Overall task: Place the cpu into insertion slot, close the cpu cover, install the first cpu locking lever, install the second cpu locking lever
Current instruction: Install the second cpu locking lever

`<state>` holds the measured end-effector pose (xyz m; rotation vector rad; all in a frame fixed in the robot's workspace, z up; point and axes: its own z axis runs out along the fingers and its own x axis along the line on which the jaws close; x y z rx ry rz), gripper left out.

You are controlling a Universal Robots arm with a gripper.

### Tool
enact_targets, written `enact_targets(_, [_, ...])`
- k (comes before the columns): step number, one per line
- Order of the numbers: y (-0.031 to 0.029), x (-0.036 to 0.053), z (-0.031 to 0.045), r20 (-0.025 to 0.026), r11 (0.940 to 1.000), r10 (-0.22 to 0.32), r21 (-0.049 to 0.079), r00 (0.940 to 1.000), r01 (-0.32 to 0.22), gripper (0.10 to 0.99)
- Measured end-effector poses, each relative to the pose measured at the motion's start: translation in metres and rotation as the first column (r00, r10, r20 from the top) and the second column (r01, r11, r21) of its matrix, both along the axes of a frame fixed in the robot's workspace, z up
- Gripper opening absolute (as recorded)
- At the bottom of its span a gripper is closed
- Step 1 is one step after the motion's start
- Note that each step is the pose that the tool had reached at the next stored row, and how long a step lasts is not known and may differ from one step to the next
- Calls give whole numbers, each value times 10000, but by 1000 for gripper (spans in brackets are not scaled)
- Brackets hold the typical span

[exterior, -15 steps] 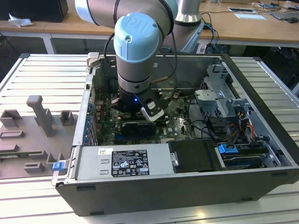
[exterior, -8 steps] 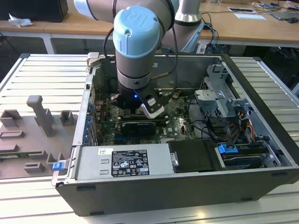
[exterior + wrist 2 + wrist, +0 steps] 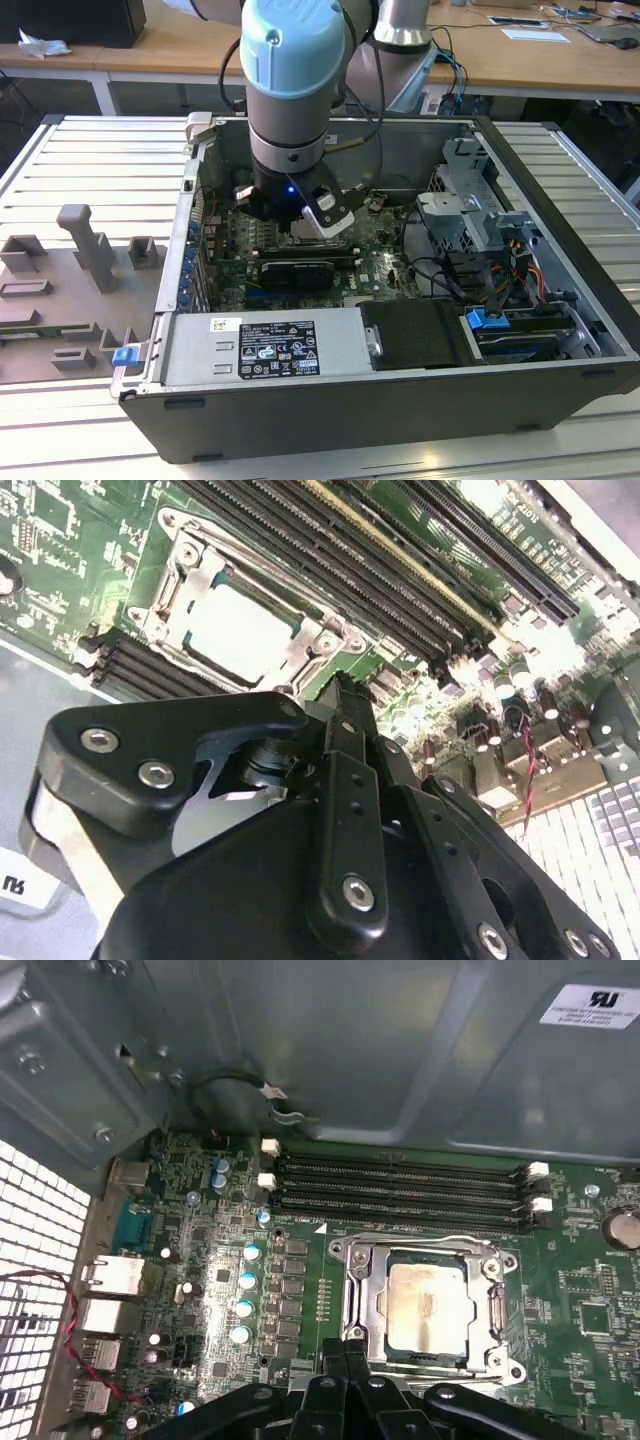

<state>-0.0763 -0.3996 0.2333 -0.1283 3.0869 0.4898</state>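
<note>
The cpu lies flat in its socket on the green motherboard, its dull silver top showing through the window of the cpu cover. The cover lies down over it. Both also appear in the second wrist view, cpu and cover. A thin wire lever runs along the socket edge nearest the memory slots. My gripper is shut with nothing between its black fingers, its tip just beside the socket edge away from the memory slots. In the exterior view my gripper hangs low inside the open computer case.
Black memory slots run beside the socket, with capacitors and rear ports to one side. The case wall rises behind them. A black card, a power supply and a drive cage crowd the case. Grey fixtures stand at the exterior view's left.
</note>
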Motion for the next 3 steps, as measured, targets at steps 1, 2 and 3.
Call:
enact_targets(1, [0, 0, 25, 0, 10000, 1, 2, 10000, -1, 106])
enact_targets(2, [0, 0, 65, -1, 10000, 0, 8, 10000, 0, 106])
enact_targets(3, [0, 1, 80, -1, 10000, 2, 42, 10000, -2, 106])
